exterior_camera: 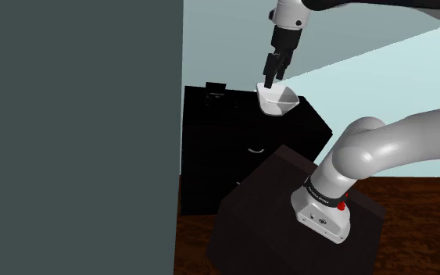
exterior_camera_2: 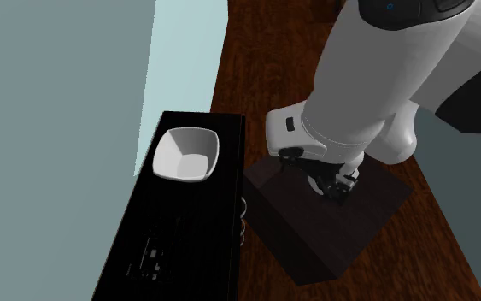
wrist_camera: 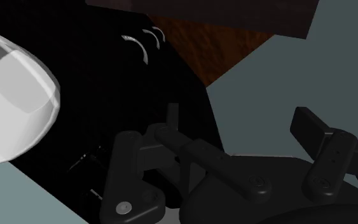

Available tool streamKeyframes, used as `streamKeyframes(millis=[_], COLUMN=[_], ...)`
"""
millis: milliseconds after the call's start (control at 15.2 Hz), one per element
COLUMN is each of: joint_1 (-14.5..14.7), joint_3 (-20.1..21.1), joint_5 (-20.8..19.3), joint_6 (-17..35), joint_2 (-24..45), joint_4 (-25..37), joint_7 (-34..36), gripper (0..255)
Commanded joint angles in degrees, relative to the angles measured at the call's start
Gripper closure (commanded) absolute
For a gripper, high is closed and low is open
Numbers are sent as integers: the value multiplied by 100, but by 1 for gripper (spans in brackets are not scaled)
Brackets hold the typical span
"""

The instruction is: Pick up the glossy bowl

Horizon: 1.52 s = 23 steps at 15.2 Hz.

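The white bowl (exterior_camera: pixel 280 101) sits upright, open side up, on the black cabinet's (exterior_camera: pixel 210 156) top, close to one short end of it. In the second exterior view the bowl (exterior_camera_2: pixel 187 155) is squarish with rounded corners, and it spans most of the top's width between the long edge by the grey wall (exterior_camera_2: pixel 50 128) and the long edge over the drawer fronts. The gripper (exterior_camera: pixel 270 78) hangs from the arm above that end of the cabinet (exterior_camera_2: pixel 187 231), pointing down. In the shoulder view its black fingertips reach the bowl's rim on that view's left side, though I cannot tell whether they touch it. In the wrist view the gripper's (wrist_camera: pixel 238 118) two fingers stand spread apart, and only the black cabinet top and grey wall show in the gap between them. The bowl (wrist_camera: pixel 15 102) lies out to one side, beyond the outer face of one finger and clear of the gap, so nothing is pinched. Curved drawer handles (wrist_camera: pixel 140 44) show on the cabinet's front, past the bowl. The dark box stand (exterior_camera_2: pixel 324 231) sits on the reddish-brown wooden floor (exterior_camera_2: pixel 272 51), just beside the cabinet's front, and carries the arm's base.
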Motion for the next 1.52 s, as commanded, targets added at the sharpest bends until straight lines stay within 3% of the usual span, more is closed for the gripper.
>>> streamKeyframes(millis=[0, 726, 1452], joint_1=[0, -507, -904], joint_3=[0, -954, -1793], joint_5=[0, -876, -1316], joint_6=[0, 1299, 2540], joint_2=[0, 1211, 3118], joint_4=[0, -204, 466], joint_7=[0, -1204, -2303], gripper=[0, 0, 0])
